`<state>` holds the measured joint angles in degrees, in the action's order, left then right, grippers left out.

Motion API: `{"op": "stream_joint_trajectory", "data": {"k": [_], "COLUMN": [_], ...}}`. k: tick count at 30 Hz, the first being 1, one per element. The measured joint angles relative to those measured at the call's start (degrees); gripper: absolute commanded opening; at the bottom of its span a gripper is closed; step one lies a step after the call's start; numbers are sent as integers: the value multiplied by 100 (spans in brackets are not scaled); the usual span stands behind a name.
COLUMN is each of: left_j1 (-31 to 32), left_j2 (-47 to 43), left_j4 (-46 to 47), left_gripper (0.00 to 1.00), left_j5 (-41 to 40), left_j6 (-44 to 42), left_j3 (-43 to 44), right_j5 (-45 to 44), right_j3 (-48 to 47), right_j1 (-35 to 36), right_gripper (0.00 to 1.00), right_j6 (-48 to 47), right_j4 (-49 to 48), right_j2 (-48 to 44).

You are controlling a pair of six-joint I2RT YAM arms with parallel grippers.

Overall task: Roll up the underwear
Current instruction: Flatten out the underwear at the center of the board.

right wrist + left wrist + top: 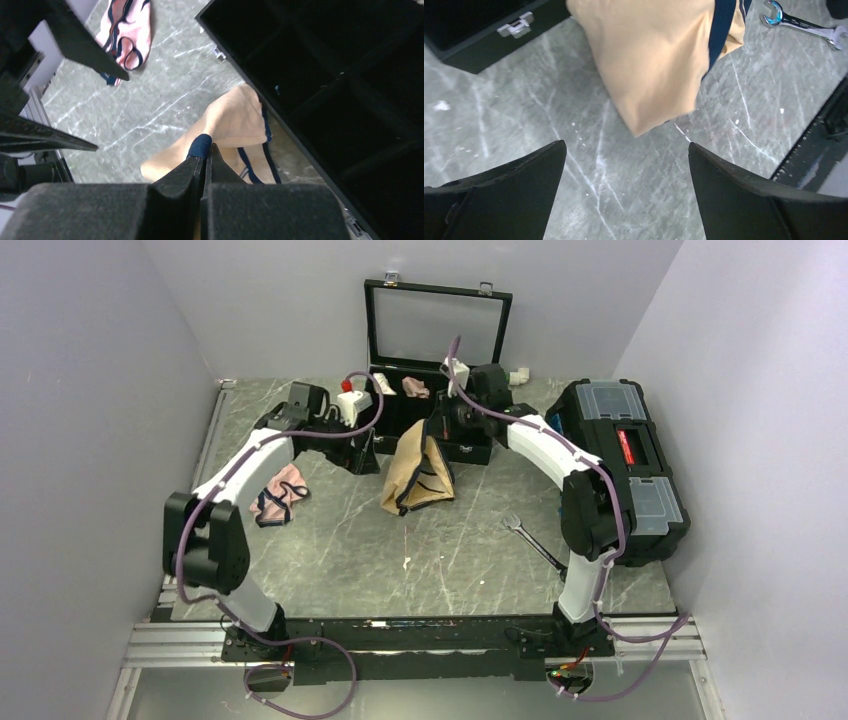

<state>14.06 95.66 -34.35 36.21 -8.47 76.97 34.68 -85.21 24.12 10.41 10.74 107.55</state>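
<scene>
The tan-beige underwear (415, 478) with navy edging hangs in the middle of the table, its lower end on the surface. My right gripper (437, 430) is shut on its navy band at the top and holds it up; the wrist view shows the fabric (235, 120) draped below the closed fingertips (205, 147). My left gripper (362, 458) is open and empty just left of the fabric. In the left wrist view the underwear (654, 60) hangs ahead of the spread fingers (626, 150).
An open black case (437, 350) with small fabric rolls stands at the back. A black toolbox (622, 465) is at the right, a wrench (530, 540) near it. Pink underwear (280, 493) lies at the left.
</scene>
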Motion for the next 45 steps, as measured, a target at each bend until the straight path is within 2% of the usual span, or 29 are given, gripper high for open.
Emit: {"op": "stream_joint_trajectory", "data": {"k": [6,16,25,32,37,45], "left_j1": [256,2041,2337,2376,2402,2417], "left_j2": [-951,-1021,-33,623,688,662], "left_j4": [501,743,885,999,1189,1438], "left_gripper": [93,65,62,68,69,65], "left_j5": [-623,-1250,-1521,-1574,-1665,-1611], "left_j6": [-94,-426,-382,-275,-271,-284], "left_j3": [-616,-1279,-1226,-903,-815,-859], "right_j5": [-46,-142,-116,-63,-7,22], "right_j3": [-111,57,-35,-57,-57,-57], "right_j1": [-254,-551,-719,-754,-765,-780], "right_gripper": [0,0,0,0,0,0], "right_j6": [396,863,894,911,909,901], "right_j4": [39,31,35,35,37,35], "right_j2": [0,2,85,240,273,275]}}
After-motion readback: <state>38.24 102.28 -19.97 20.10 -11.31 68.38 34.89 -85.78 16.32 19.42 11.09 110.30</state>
